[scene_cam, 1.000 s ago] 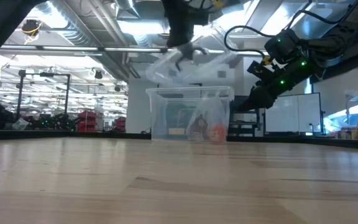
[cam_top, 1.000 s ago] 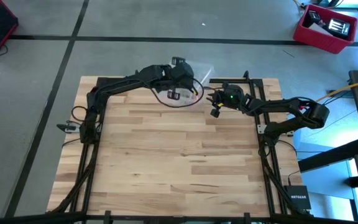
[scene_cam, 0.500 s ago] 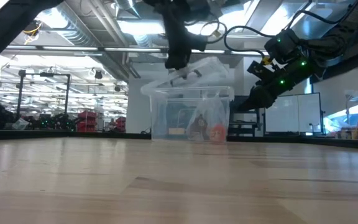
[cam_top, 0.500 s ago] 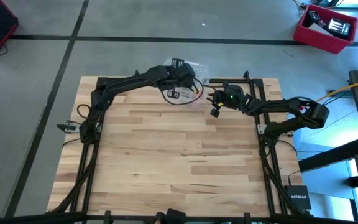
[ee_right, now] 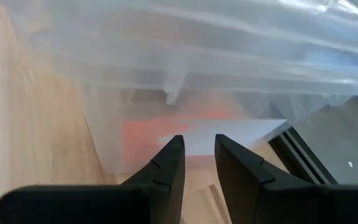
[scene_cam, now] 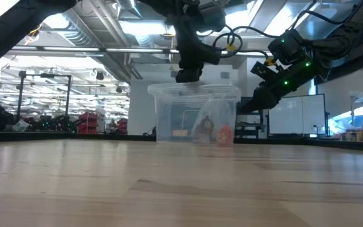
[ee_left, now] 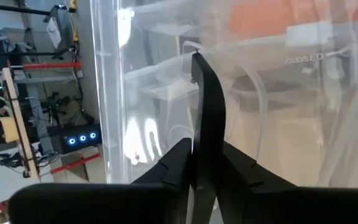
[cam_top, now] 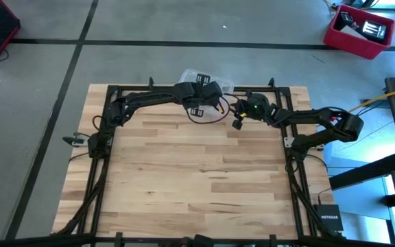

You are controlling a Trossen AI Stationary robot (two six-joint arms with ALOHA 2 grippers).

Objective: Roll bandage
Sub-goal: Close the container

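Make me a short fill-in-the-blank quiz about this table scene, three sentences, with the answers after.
1. The clear plastic box stands at the ______ edge of the wooden table, seen from above.
2. The left tool is right above the box's ______.
3. The right tool hangs in the air beside the box, holding ______.

Missing words: far; lid; nothing
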